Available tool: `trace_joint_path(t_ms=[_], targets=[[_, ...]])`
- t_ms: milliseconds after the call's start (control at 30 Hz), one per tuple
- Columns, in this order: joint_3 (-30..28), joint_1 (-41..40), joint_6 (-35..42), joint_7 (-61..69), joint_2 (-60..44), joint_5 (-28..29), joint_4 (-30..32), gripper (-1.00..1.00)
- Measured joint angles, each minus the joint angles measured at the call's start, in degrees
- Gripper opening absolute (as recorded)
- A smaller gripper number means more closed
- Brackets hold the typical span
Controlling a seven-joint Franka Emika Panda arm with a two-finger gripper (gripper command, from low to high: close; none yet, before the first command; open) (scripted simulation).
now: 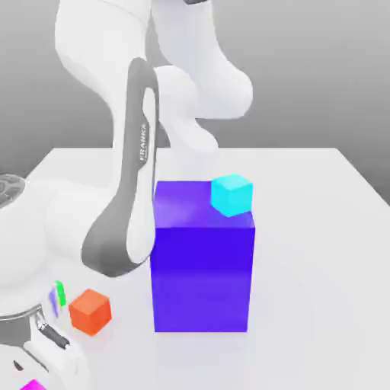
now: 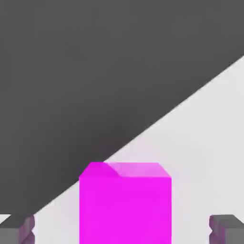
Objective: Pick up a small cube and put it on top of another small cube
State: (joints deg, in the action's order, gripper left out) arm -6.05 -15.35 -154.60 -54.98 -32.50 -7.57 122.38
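In the hand view, the small plain magenta cube [image 2: 125,202] is seen between the two dark grey fingertips [image 2: 17,229] of the gripper [image 2: 123,228]. A clear gap is visible on each side of the cube, so the jaws are set apart and are not pressed against it. The cube rests on the white tabletop [image 2: 205,143].

In the exterior view, the white robot arm [image 1: 137,152] is bent low toward the near corner on the exterior view's left, where a sliver of the magenta cube [image 1: 32,385] is visible at the lower edge. The word "FRANKA" [image 1: 143,142] can be read vertically on the dark grey band of the arm link.

A large blue-purple block [image 1: 202,263] stands at mid-table, with a small cyan cube [image 1: 231,194] resting on its top. A small orange cube [image 1: 91,311] and a small green cube [image 1: 59,293] lie near the arm.
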Motion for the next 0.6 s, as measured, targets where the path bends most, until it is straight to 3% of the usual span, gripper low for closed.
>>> trace_joint_path(t_ms=[200, 333, 600], targets=[[0.08, -0.07, -0.31, 0.07, -0.43, -0.12, -0.09, -1.00], [-1.23, 0.80, 4.79, -0.77, 6.41, 1.24, 1.64, -1.00], [-7.91, -3.88, 4.21, 5.72, 21.71, 6.76, 17.19, -1.00]])
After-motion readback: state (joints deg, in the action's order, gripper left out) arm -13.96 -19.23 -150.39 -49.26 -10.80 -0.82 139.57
